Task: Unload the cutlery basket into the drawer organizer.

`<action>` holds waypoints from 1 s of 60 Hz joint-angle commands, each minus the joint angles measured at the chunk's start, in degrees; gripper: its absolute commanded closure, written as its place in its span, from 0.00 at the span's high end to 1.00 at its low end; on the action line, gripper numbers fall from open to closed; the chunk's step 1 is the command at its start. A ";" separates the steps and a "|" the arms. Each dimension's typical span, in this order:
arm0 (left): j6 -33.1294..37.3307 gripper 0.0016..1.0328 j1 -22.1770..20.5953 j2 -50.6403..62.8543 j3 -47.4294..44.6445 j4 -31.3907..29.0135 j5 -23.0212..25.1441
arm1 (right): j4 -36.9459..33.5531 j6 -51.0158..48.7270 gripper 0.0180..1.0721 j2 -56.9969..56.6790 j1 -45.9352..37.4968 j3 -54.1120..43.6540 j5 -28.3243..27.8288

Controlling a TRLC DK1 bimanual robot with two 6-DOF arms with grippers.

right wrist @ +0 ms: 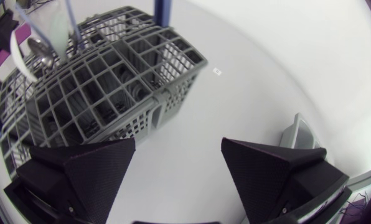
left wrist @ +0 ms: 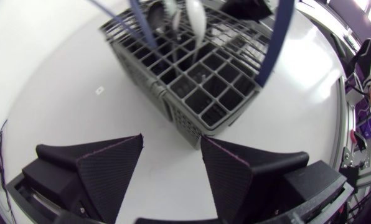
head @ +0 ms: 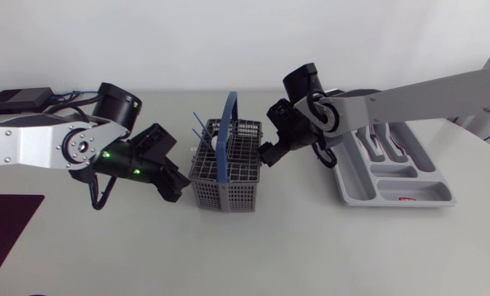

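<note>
A grey mesh cutlery basket with a blue handle stands mid-table; cutlery sticks up at its far left corner. The grey drawer organizer lies to its right. My left gripper hovers just off the basket's left near corner, open with nothing between its fingers; in the left wrist view the basket lies just ahead of the fingers. My right gripper sits at the basket's right side, open and empty; the right wrist view shows the basket ahead and beside one finger.
A black box with cables rests at the back left. A dark purple mat lies at the front left edge. The organizer's corner shows beside my right gripper.
</note>
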 commanded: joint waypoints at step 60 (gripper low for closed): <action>-8.07 0.10 15.05 25.87 29.43 8.07 17.10 | -3.90 2.10 0.05 -28.93 8.72 -24.57 -8.77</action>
